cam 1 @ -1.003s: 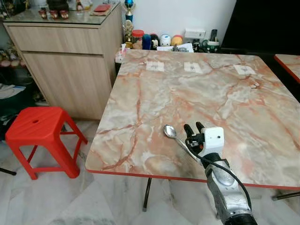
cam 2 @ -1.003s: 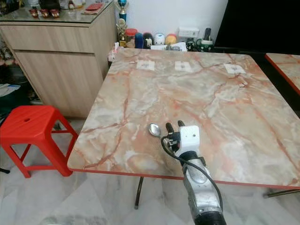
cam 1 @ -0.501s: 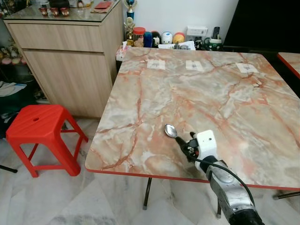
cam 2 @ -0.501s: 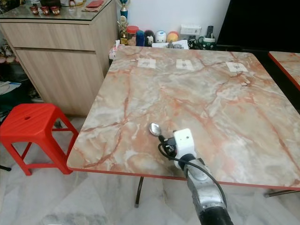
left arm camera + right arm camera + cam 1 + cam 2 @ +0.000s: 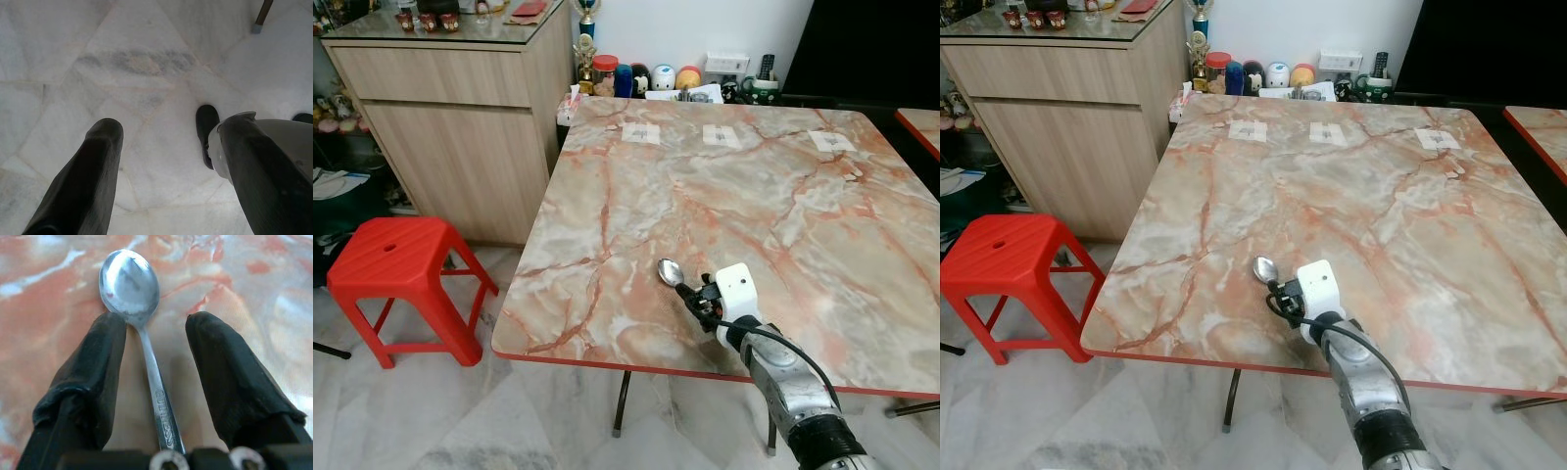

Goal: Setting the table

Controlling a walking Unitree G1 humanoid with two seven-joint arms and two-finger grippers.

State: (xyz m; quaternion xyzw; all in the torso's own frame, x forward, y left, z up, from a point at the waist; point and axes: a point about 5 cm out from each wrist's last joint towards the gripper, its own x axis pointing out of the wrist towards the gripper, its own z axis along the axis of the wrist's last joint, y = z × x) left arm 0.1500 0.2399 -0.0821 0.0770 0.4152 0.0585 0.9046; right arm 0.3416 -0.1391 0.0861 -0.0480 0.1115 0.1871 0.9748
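Observation:
A metal spoon [image 5: 669,271] lies on the marble table [image 5: 705,186] near its front edge, bowl pointing away from me. My right gripper [image 5: 697,297] sits low over the spoon's handle. In the right wrist view the spoon [image 5: 129,281] runs between the two black fingers [image 5: 98,362], which stand apart on either side of the handle; the right gripper [image 5: 154,323] is open. My left gripper [image 5: 164,127] hangs over the floor, open and holding nothing.
A red plastic stool [image 5: 391,259] stands left of the table, with a wooden cabinet [image 5: 450,108] behind it. Jars and cups [image 5: 636,78] crowd the table's far edge. Three white labels [image 5: 639,133] lie on the far part. Another table's corner [image 5: 920,127] is at right.
My right gripper has tipped down and moved down toward the table, its fingers now straddling the spoon's handle. The spoon has stayed in place.

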